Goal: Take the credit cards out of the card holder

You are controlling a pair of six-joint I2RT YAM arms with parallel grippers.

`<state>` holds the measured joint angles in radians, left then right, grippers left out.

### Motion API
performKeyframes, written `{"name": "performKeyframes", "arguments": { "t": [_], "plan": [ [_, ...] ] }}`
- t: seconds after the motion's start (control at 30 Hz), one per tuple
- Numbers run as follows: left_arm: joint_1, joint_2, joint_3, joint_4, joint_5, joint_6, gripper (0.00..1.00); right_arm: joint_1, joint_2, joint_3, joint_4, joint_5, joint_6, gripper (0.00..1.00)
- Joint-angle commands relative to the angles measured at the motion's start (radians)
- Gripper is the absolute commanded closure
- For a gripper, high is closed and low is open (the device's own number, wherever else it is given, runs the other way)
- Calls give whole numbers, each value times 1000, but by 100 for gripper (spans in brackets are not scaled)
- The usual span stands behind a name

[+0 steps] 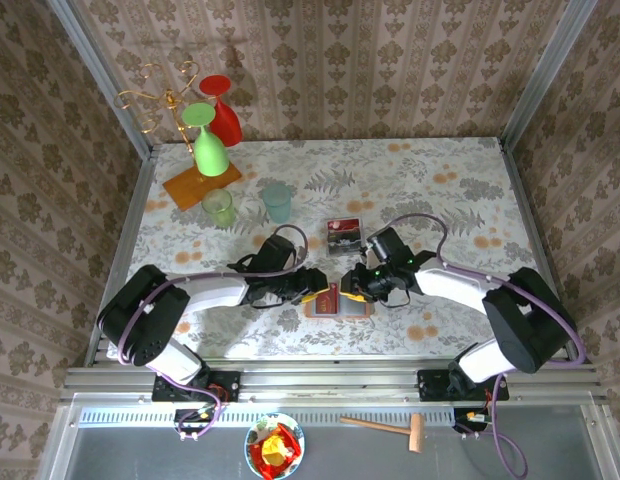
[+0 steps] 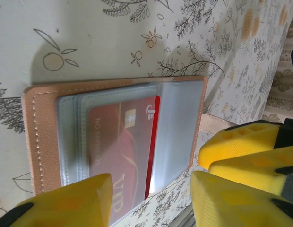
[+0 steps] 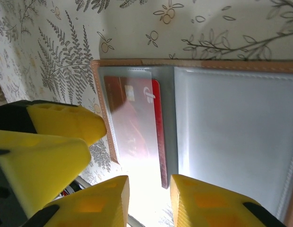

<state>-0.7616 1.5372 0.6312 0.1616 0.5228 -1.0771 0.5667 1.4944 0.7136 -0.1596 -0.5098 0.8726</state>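
Mallet (image 1: 382, 425) on grey ledge (image 1: 140, 450) — card holder (image 1: 350, 308) on floral table (image 1: 440, 170), papered walls (image 1: 390, 60).

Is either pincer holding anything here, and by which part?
Nothing looks held yet. The left pincer and the right pincer both stand open astride the sleeve edge over the red card in the card holder, gaps showing.

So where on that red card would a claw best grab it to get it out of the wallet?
Probably the bare strip of the red card poking out of its clear pocket beside the card holder's middle fold. The rest lies flat under plastic, so come in from the fold side and pinch that edge.
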Motion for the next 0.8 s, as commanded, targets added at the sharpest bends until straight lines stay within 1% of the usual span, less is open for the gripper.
{"name": "performKeyframes", "arguments": {
  "t": [0.0,0.07,0.23,0.77],
  "plan": [
    [10,-23,-17,10,-14,15,56,17,43,33,35,19,22,71],
    [10,-26,-23,-8,-25,26,58,25,63,40,42,18,23,71],
    [12,-29,-48,-30,-40,37,59,40,91,52,51,19,29,71],
    [16,-21,-76,-23,-41,37,58,58,145,76,72,14,35,71]
  ]
}}
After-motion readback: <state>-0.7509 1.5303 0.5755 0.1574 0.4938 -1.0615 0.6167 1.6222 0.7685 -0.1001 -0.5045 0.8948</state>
